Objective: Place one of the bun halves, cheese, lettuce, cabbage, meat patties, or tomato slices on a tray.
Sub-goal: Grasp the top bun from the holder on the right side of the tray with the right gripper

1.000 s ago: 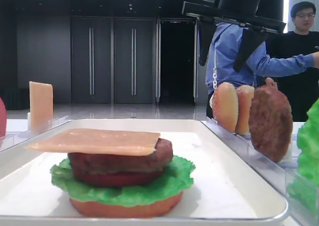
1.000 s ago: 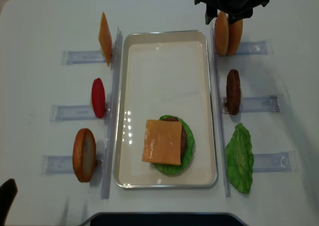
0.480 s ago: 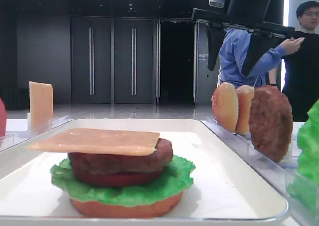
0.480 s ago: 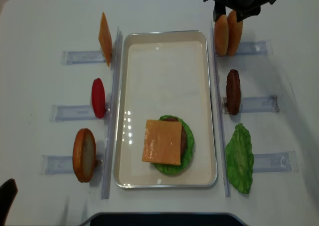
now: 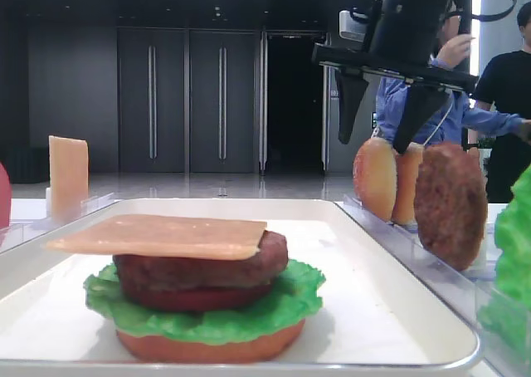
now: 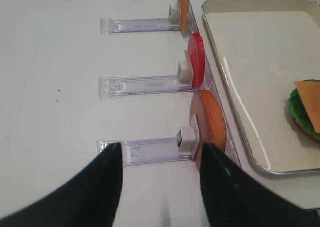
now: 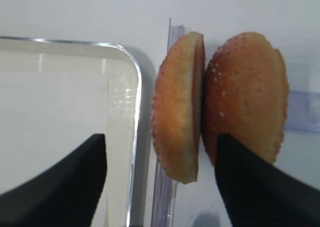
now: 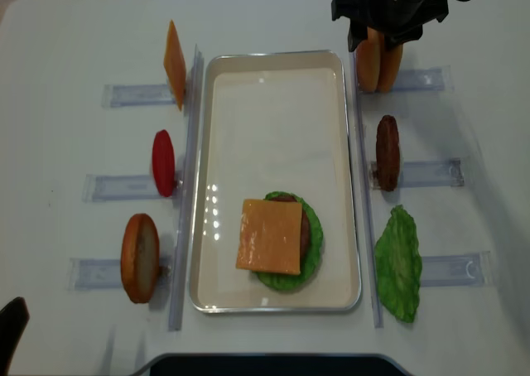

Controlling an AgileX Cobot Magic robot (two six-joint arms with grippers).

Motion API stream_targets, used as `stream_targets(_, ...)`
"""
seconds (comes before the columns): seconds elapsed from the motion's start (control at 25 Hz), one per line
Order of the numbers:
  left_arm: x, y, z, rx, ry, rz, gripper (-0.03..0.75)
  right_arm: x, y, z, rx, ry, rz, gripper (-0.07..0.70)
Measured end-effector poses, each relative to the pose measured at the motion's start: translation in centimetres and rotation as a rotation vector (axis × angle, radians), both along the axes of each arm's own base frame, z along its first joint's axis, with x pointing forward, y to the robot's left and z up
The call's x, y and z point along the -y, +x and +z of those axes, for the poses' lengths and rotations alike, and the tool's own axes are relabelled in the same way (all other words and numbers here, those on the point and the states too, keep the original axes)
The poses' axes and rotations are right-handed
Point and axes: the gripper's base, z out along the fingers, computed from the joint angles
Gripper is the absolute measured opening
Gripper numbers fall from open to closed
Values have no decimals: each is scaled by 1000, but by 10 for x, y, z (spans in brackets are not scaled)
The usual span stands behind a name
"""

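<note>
My right gripper (image 8: 378, 43) hangs over the two bun halves (image 7: 220, 104) at about 1 o'clock on the table, just past the far right corner of the tray (image 8: 217, 177). Its jaws are wide open and hold nothing. One finger is over the tray rim and the other over the far bun, so the near bun sits between them.

The buns stand on edge in a clear rack (image 7: 162, 202), side by side, facing the same way. They look light and a bit squishy, with a bumpy crust that should not slip. I think I should pinch the near one across its flat faces, up near the top.

I cannot see the fingertips well, or how deep the buns sit in the rack. My left gripper (image 6: 160, 187) is open and empty, low at 7 o'clock.
</note>
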Motion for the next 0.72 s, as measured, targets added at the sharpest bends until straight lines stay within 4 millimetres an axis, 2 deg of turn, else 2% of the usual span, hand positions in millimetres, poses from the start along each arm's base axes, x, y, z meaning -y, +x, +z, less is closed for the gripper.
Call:
stream_targets(0.52,0,0,0,0,0,0,391,-5,9,-20,-5,11,4,464)
stream_targets(0.6,0,0,0,0,0,0,391,-4,9,-20,-2,6,8,435)
stream_targets(0.72,0,0,0,0,0,0,391,-2,10,-21,7,-18,16,335)
